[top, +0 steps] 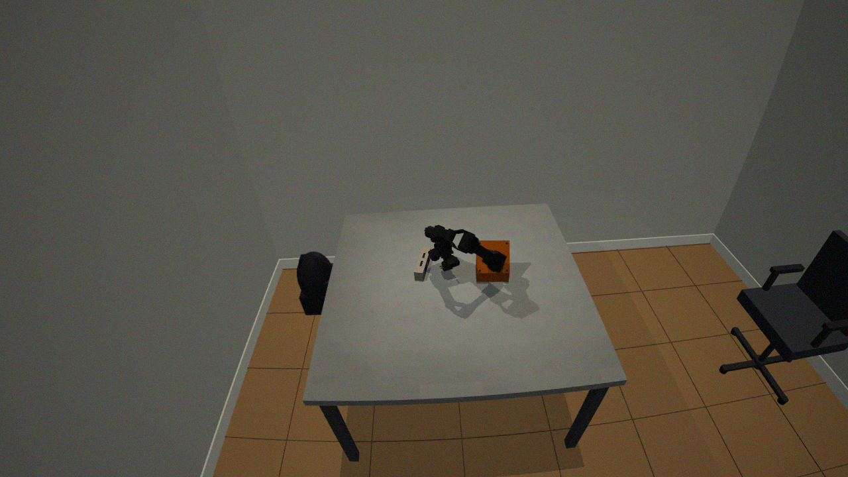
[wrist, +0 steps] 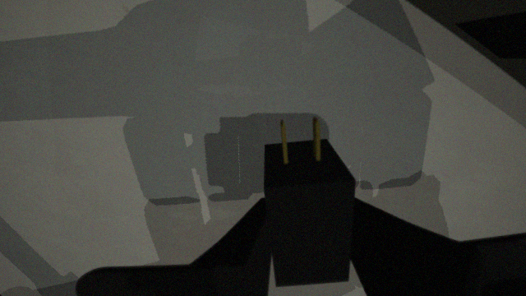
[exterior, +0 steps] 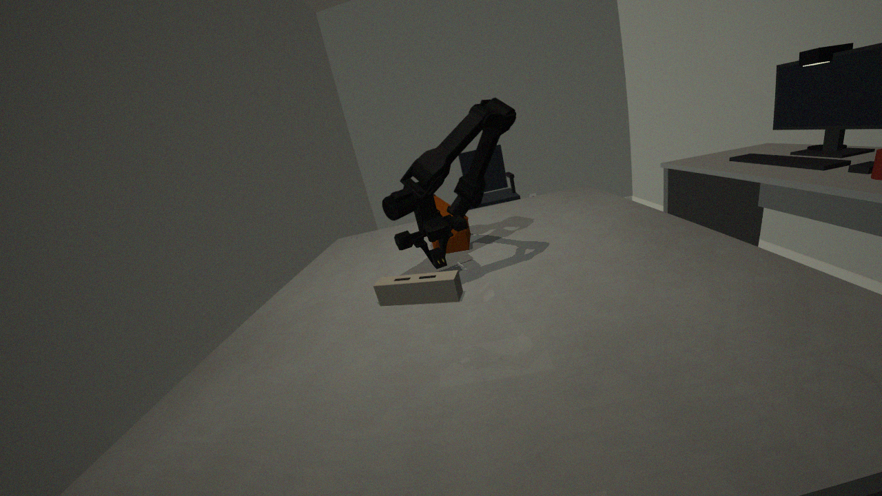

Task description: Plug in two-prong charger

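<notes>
My gripper (top: pixel 448 261) (exterior: pixel 439 260) (wrist: pixel 301 203) is shut on the black two-prong charger (wrist: pixel 309 234). In the wrist view its two brass prongs (wrist: pixel 300 140) point away from the camera toward the shadowed table top. The beige power strip (top: pixel 421 264) (exterior: pixel 417 289) lies flat on the table with its two outlets facing up; the right outlet (exterior: pixel 426 278) is empty. In the exterior view the gripper hangs low just behind the strip's right half, tilted, apart from it. A corner of the strip (wrist: pixel 493 30) shows at the top right of the wrist view.
The arm stands on an orange base block (top: pixel 493 267) (exterior: pixel 457 239) on the grey table (top: pixel 450 344) (exterior: pixel 555 370). An office chair (top: pixel 794 308) stands to the right of the table, and a desk with a monitor (exterior: pixel 826 92) stands at the wall.
</notes>
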